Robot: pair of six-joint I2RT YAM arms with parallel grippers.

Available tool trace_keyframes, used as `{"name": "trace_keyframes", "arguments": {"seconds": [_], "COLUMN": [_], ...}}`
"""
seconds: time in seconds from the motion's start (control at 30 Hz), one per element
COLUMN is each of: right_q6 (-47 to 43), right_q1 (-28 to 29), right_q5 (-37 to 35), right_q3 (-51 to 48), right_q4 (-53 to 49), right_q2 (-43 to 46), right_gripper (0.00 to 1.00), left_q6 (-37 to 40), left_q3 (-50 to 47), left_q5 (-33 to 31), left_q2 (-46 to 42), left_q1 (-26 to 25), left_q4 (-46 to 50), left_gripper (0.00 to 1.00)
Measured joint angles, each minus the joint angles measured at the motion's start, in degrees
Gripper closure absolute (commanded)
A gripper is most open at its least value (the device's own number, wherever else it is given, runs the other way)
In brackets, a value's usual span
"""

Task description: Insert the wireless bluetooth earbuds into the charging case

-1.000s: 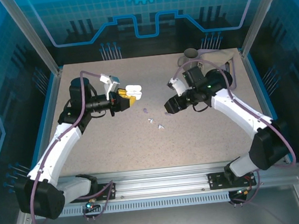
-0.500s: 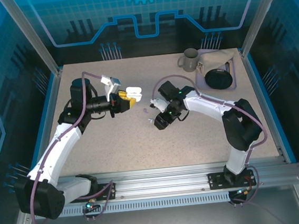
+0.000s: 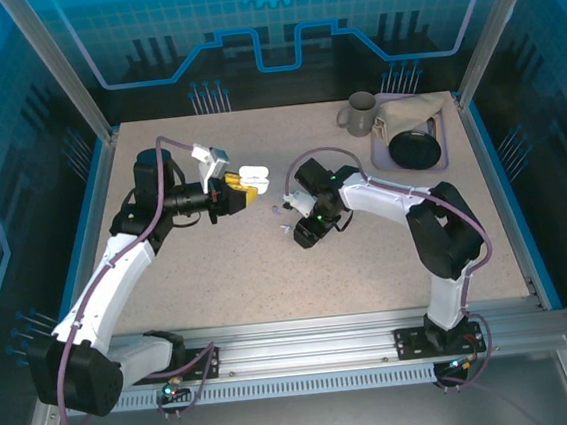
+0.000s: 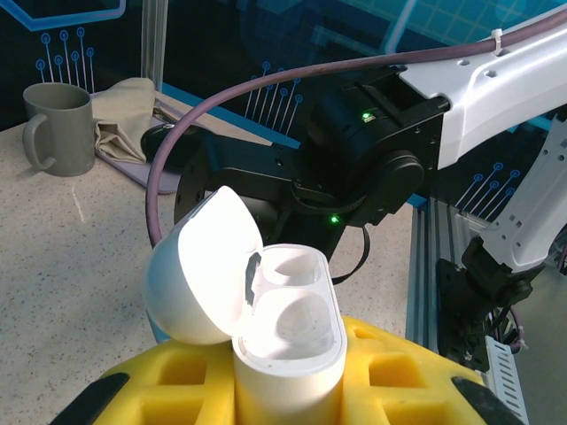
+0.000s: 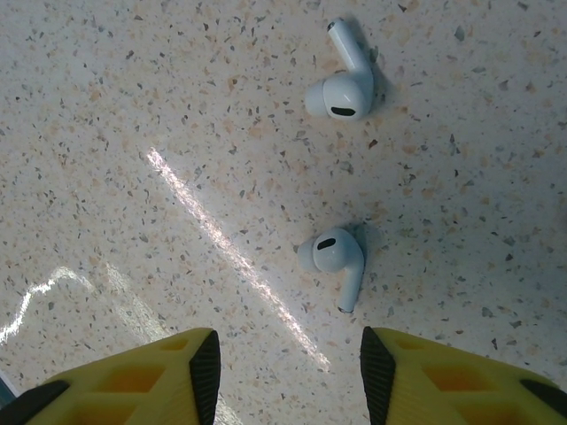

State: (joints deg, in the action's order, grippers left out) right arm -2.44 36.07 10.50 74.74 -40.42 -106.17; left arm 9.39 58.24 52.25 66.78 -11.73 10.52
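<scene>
My left gripper (image 3: 237, 191) is shut on the white charging case (image 3: 252, 175), held above the table left of centre. In the left wrist view the case (image 4: 288, 354) stands upright between the yellow fingers (image 4: 416, 372), lid swung open to the left and both wells empty. My right gripper (image 3: 304, 239) hangs over the table's middle, pointing down. Its jaws (image 5: 291, 376) are open with nothing between them. Two white earbuds lie on the speckled table: one (image 5: 335, 255) just ahead of the fingertips, another (image 5: 345, 88) farther off. A tiny lavender earbud (image 3: 275, 210) lies beside the right gripper.
A grey mug (image 3: 360, 115) stands at the back right, next to a lavender tray (image 3: 445, 162) holding a beige cloth and a black disc. The mug (image 4: 60, 128) also appears behind the case in the left wrist view. Blue walls surround the table.
The right arm has come down over the white earbuds, its jaws narrowing. The left arm and case have stayed put.
</scene>
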Motion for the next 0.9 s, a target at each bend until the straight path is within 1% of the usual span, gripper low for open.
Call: {"name": "trace_keyframes", "arguments": {"seconds": [0.3, 0.5, 0.9], "right_q6": [0.1, 0.5, 0.9], "right_q1": [0.0, 0.0, 0.0], "right_q5": [0.0, 0.0, 0.2], "right_q3": [0.0, 0.0, 0.0], "right_q4": [0.6, 0.9, 1.6], "right_q2": [-2.4, -3.3, -4.2], "right_gripper": [0.51, 0.48, 0.46], "left_q6": [0.2, 0.7, 1.3], "left_q3": [0.0, 0.0, 0.0], "left_q5": [0.0, 0.0, 0.0], "left_q2": [0.0, 0.0, 0.0], "left_q1": [0.0, 0.0, 0.0], "left_q4": [0.5, 1.0, 1.2], "left_gripper": [0.98, 0.98, 0.98]}}
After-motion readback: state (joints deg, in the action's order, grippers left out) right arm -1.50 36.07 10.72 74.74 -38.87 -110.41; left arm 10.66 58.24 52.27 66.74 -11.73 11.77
